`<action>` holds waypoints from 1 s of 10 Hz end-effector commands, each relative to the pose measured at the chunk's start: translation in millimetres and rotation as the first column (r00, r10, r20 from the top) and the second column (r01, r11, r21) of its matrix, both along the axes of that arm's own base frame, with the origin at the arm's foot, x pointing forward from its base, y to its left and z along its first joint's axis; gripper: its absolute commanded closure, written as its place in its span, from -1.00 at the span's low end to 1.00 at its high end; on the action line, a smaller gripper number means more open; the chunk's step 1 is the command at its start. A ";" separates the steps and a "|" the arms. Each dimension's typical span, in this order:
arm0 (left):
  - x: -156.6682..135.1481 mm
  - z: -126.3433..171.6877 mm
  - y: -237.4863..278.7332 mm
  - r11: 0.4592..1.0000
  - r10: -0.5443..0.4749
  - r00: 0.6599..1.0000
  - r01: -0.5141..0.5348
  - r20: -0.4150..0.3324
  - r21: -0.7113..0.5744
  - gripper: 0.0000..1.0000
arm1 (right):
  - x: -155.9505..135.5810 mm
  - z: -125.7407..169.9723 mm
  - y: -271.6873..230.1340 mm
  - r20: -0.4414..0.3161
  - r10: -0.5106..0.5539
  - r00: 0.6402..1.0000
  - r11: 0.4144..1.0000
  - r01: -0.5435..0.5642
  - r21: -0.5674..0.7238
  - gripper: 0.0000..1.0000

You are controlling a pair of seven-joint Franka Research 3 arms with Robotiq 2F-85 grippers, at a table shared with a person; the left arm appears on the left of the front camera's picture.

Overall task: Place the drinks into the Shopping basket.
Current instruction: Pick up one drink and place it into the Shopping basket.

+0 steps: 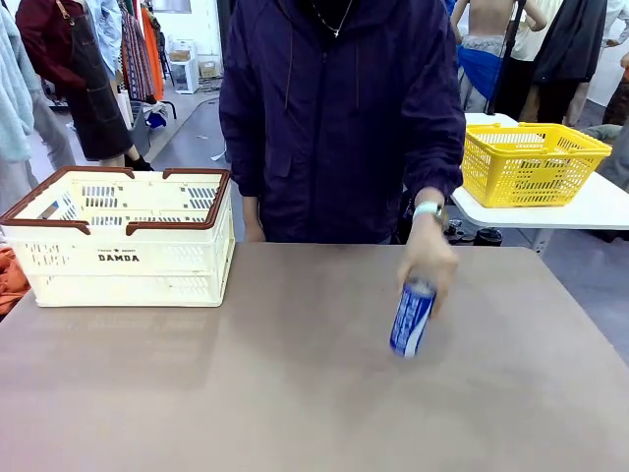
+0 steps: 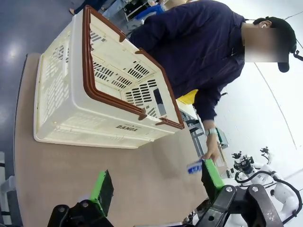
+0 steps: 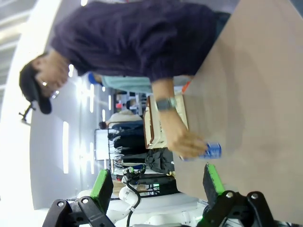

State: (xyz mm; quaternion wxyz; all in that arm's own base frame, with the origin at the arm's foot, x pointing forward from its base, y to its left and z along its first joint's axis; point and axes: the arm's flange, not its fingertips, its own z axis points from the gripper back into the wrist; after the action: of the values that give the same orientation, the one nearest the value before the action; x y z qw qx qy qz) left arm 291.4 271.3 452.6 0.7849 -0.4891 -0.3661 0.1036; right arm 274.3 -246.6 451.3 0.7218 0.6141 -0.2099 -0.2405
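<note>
**Blue can under a hand, well right of the basket**

The left gripper (image 2: 156, 183) hangs well back from the Shopping basket (image 1: 128, 277), jaws spread and empty. Well to the basket's right, a person's hand (image 1: 429, 258) grips the blue can (image 1: 411, 320) by its top. The can's long axis is near upright, its top tipped slightly away from the basket. The right gripper (image 3: 158, 182), also spread and empty, should wait until the hand clears, then close level across the can's middle.

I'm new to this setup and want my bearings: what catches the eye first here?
A person's hand holds a tilted blue can by its top, right of middle on the table. At its far left stands the cream Shopping basket with its dark brown rim. Behind, on a white table, sits a yellow basket.
</note>
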 end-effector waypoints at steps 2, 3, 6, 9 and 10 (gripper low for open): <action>1.2 -1.7 -0.3 1.000 0.006 0.999 -0.006 0.033 -0.013 -1.00 | -0.1 0.8 0.3 0.017 0.001 1.000 1.000 -0.002 0.011 -1.00; 1.2 -1.7 -0.3 1.000 0.006 0.999 -0.006 0.033 -0.013 -1.00 | -0.1 0.8 0.3 0.017 0.001 1.000 1.000 -0.002 0.011 -1.00; 1.2 -1.7 -0.3 1.000 0.006 0.999 -0.006 0.033 -0.013 -1.00 | -0.1 0.8 0.3 0.017 0.001 1.000 1.000 -0.002 0.011 -1.00; 1.2 -1.7 -0.3 1.000 0.006 0.999 -0.006 0.033 -0.013 -1.00 | -0.1 0.8 0.3 0.017 0.001 1.000 1.000 -0.002 0.011 -1.00; 1.2 -1.7 -0.3 1.000 0.006 0.999 -0.006 0.033 -0.013 -1.00 | -0.1 0.8 0.3 0.017 0.001 1.000 1.000 -0.002 0.011 -1.00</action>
State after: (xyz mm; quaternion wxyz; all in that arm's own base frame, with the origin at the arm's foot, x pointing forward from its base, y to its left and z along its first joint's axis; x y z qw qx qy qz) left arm 291.7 271.6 451.0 0.7849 -0.4898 -0.3646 0.1050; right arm 273.9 -246.0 451.6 0.7212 0.6159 -0.2085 -0.2388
